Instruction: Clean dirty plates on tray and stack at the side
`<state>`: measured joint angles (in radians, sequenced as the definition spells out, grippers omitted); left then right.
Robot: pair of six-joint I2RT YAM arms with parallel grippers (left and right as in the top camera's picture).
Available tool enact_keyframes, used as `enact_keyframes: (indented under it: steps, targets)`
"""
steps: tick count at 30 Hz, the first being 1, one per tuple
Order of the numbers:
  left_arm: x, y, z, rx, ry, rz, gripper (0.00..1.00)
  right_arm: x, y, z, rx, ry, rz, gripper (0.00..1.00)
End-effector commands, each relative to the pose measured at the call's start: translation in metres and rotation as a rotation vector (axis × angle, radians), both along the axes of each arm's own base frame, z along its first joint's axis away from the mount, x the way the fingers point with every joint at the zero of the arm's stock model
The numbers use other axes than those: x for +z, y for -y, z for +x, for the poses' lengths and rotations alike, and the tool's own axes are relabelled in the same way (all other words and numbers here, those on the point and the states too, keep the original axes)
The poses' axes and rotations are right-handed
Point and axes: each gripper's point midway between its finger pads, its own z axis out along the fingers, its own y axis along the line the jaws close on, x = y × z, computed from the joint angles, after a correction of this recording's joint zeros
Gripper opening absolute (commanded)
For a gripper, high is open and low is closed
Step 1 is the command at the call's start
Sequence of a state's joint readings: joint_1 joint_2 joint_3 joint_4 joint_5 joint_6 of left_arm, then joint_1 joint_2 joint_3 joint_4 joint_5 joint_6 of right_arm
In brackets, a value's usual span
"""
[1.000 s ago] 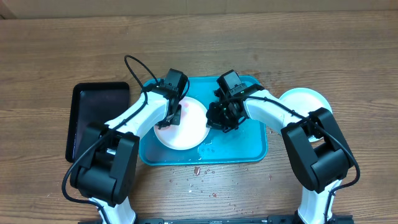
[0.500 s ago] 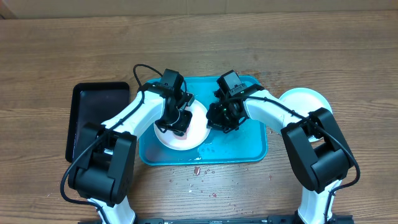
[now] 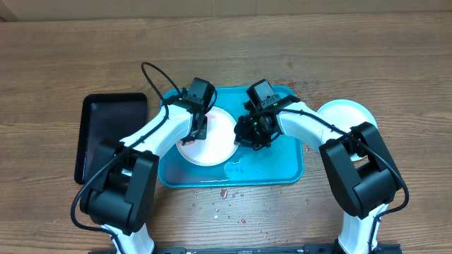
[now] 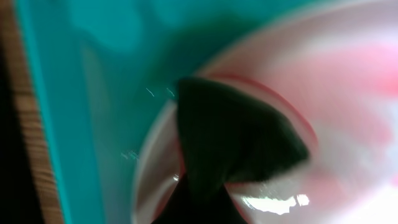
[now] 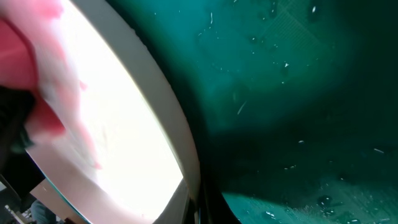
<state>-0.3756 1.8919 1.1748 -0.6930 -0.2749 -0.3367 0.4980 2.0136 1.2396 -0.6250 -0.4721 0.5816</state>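
Observation:
A white plate [image 3: 215,147] with faint red smears lies on the turquoise tray [image 3: 275,166]. My left gripper [image 3: 198,131] is over the plate's upper left part, shut on a dark wiping pad [image 4: 236,134] that presses on the plate [image 4: 354,93]. Pink sauce smear shows round the pad. My right gripper [image 3: 249,135] is at the plate's right edge, shut on the rim [image 5: 171,127], with the tray floor [image 5: 298,93] beside it. Another white plate [image 3: 346,113] sits on the table right of the tray. The yellow-green rimmed plate is out of view.
A narrow black tray [image 3: 113,130] lies on the table left of the turquoise tray. Crumbs and red specks [image 3: 226,194] are scattered on the wood in front of the tray. Water droplets lie on the tray floor.
My left gripper swept with the pad down to the plate's middle and has come back to its upper left part. My right gripper has stayed on the rim.

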Motion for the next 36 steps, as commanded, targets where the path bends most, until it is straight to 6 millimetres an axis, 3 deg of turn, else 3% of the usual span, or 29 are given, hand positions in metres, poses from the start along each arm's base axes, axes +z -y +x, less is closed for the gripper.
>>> enact_keyframes:
  steps: [1, 7, 9, 11, 20, 25, 28, 31, 36]
  targets:
    - [-0.002, -0.012, 0.015, 0.027, 0.062, 0.047, 0.04, -0.018, 0.011, -0.009, -0.002, -0.037, -0.049, 0.04]
    - [-0.002, 0.074, 0.020, -0.338, 0.035, -0.354, 0.04, -0.018, 0.011, -0.009, -0.002, -0.036, -0.049, 0.04]
    - [0.003, 0.097, 0.012, -0.449, 0.015, -0.466, 0.04, -0.018, 0.011, -0.009, -0.002, -0.037, -0.049, 0.04]
    - [0.005, 0.106, 0.002, -0.512, -0.014, -0.517, 0.04, -0.018, 0.011, -0.009, -0.002, -0.037, -0.049, 0.04]
    - [0.004, 0.111, -0.062, -0.657, -0.247, -0.627, 0.04, -0.018, 0.011, -0.009, 0.001, -0.035, -0.049, 0.04]
    - [0.003, 0.104, -0.075, -0.640, -0.310, -0.615, 0.04, -0.018, 0.011, -0.010, 0.001, -0.038, -0.050, 0.04]
    - [0.000, 0.093, -0.067, -0.572, -0.305, -0.551, 0.04, -0.018, 0.011, -0.011, 0.001, -0.041, -0.051, 0.04]
    - [0.000, 0.071, -0.046, -0.400, -0.270, -0.451, 0.04, -0.018, 0.011, -0.010, 0.000, -0.038, -0.050, 0.04]
    - [0.032, 0.053, 0.002, -0.253, -0.155, -0.438, 0.04, -0.009, 0.021, -0.006, -0.028, -0.047, -0.052, 0.04]
